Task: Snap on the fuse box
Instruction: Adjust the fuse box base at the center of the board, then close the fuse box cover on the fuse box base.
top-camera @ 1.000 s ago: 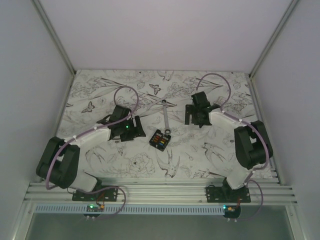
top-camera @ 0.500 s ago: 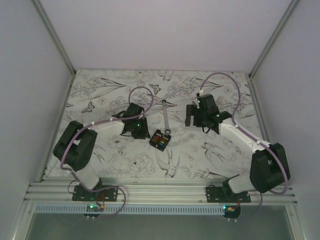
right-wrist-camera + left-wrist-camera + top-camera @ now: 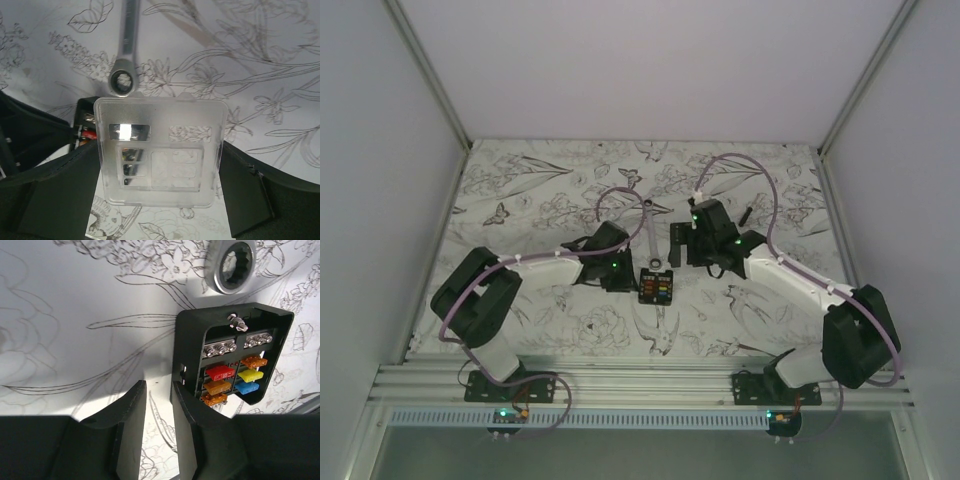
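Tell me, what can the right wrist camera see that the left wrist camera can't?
Only the right wrist view shows the clear lid held between the fingers of the right gripper, and the long handle of the wrench. Only the left wrist view shows the open inside of the fuse box, with red, orange, yellow and blue fuses, and the left gripper, jaws apart with nothing between them, beside the box. Both show the wrench's ring end, part of the fuse box and the flower-printed tablecloth.
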You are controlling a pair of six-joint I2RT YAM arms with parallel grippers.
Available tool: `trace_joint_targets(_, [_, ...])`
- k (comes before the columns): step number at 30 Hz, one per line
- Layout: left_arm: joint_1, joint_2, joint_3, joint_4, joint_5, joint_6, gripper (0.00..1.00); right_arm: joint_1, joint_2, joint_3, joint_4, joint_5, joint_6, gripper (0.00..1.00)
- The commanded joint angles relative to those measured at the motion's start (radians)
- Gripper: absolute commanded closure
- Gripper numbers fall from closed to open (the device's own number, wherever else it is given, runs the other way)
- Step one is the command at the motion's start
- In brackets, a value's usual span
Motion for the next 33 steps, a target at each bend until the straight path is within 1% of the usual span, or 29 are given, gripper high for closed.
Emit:
trace_joint_targets(1, [-0.044,0.024,-0.024,0.032,0.005,-0.094,0.68,0.053,0.012,0.010,-0.014,0.007,0.055,0.26])
trace_joint_targets(5, [-0.085,0.053,-0.011,0.067,0.005,-0.131,0.68,0.085,0.026,0.013,-0.036,0.030,0.073,0.26])
trace_joint_targets(9, [-0.092,0.064,-0.015,0.095,0.013,-0.157,0.67,0.113,0.039,0.020,-0.059,0.046,0.083,0.25])
trace_joint_targets(12, [-0.092,0.044,-0.034,0.105,-0.001,-0.164,0.64,0.139,0.055,0.027,-0.076,0.066,0.093,0.25])
trace_joint_targets(15, [-0.086,0.001,-0.070,0.104,-0.029,-0.158,0.60,0.163,0.077,0.046,-0.096,0.098,0.103,0.25])
trace_joint_targets(20, [-0.034,-0.068,-0.146,0.104,-0.048,-0.162,0.54,0.209,0.101,0.071,-0.113,0.148,0.122,0.23])
trace_joint_targets(25, [0.004,-0.128,-0.211,0.104,-0.054,-0.165,0.47,0.228,0.132,0.089,-0.107,0.158,0.138,0.22])
trace_joint_targets(28, [0.021,-0.155,-0.237,0.103,-0.055,-0.165,0.40,0.242,0.146,0.104,-0.107,0.177,0.155,0.23])
trace_joint_targets(29, [0.026,-0.160,-0.243,0.103,-0.055,-0.164,0.38,0.245,0.176,0.107,-0.107,0.179,0.158,0.22])
trace_joint_targets(33, [0.035,-0.165,-0.249,0.103,-0.048,-0.161,0.33,0.258,0.205,0.120,-0.110,0.202,0.167,0.22])
